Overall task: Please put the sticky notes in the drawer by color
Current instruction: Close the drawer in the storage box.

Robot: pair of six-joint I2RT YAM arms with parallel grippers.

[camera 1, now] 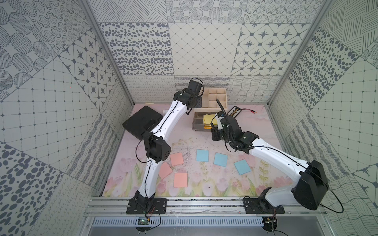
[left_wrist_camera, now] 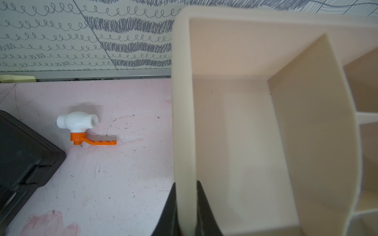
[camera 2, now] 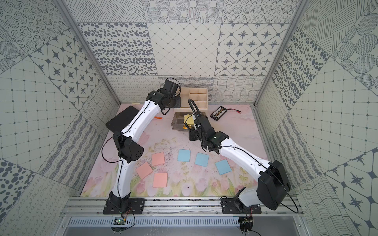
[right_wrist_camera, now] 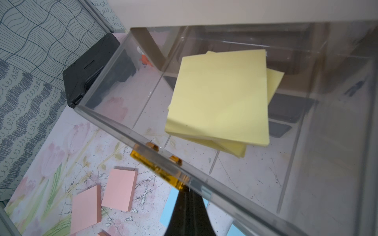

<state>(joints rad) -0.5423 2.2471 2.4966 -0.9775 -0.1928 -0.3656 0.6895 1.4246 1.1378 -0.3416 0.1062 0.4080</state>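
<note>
In both top views the left arm (camera 1: pixel 163 122) stretches up toward frame centre. Its left tool (left_wrist_camera: pixel 185 187) is clenched on the side wall of the cream organizer (left_wrist_camera: pixel 184 102), one finger on each face. The right arm (camera 1: pixel 272 157) reaches in from the lower right, and the right tool (right_wrist_camera: pixel 185 192) is clenched on the amber handle (right_wrist_camera: pixel 157 165) of the clear drawer (right_wrist_camera: pixel 122 128), which stands open. Yellow sticky notes (right_wrist_camera: pixel 221 98) lie stacked askew inside the drawer. Three pink notes (camera 1: pixel 177 159) and three blue notes (camera 1: pixel 220 159) lie flat on the worktop (camera 1: pixel 204 188) below centre, pink to the left of blue.
</note>
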